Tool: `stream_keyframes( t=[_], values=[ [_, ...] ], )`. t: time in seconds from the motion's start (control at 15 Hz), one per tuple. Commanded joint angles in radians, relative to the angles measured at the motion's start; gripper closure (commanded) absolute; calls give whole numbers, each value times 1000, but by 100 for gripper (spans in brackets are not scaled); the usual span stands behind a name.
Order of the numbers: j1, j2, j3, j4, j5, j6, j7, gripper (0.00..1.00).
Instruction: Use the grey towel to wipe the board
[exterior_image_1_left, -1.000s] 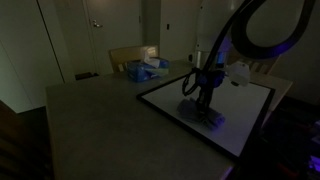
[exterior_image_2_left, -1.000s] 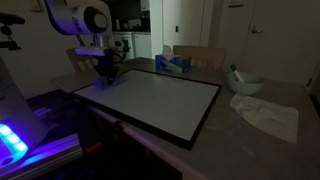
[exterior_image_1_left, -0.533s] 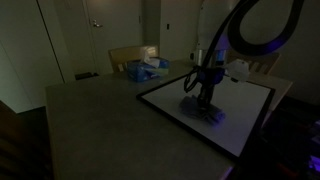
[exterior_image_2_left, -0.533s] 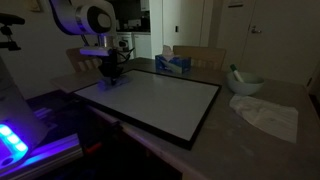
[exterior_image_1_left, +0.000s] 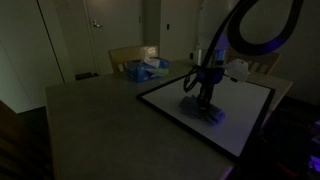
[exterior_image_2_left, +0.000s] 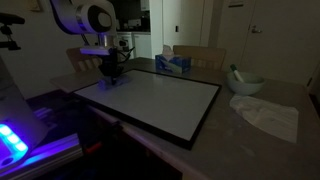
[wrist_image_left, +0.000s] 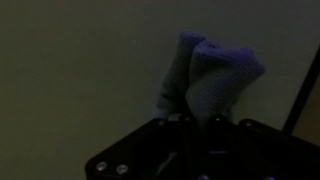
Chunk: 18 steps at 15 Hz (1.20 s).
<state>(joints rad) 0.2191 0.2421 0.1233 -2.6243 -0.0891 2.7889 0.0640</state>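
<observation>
The wrist view shows the gripper (wrist_image_left: 190, 116) pinching the grey towel (wrist_image_left: 215, 72) in its jaws. In an exterior view it stands by the board's (exterior_image_2_left: 170, 100) left edge, with open white surface to the right.

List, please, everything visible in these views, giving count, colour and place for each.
board: one, white with a black frame, flat on the table.
grey towel: one, bluish-grey, near a corner of the board.
tissue box: one, blue, beyond the board.
bowl: one, pale, beside the board.
white cloth: one, crumpled, near the bowl.
table: one, dull grey.
hand: one, dark, shut on the grey towel.
</observation>
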Motion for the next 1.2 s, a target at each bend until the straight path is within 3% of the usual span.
stream_keyframes(
  t=[0.0,0.87,1.07,1.13],
  values=[
    [-5,-8,-34,-32,-42,-14,31,98],
    [-88,-17,-256,-118,-241,67,83,98],
    [-84,-15,-318,-99,-299,43,180,98],
    [-87,-52,-271,-94,-256,32,132,90]
  ],
)
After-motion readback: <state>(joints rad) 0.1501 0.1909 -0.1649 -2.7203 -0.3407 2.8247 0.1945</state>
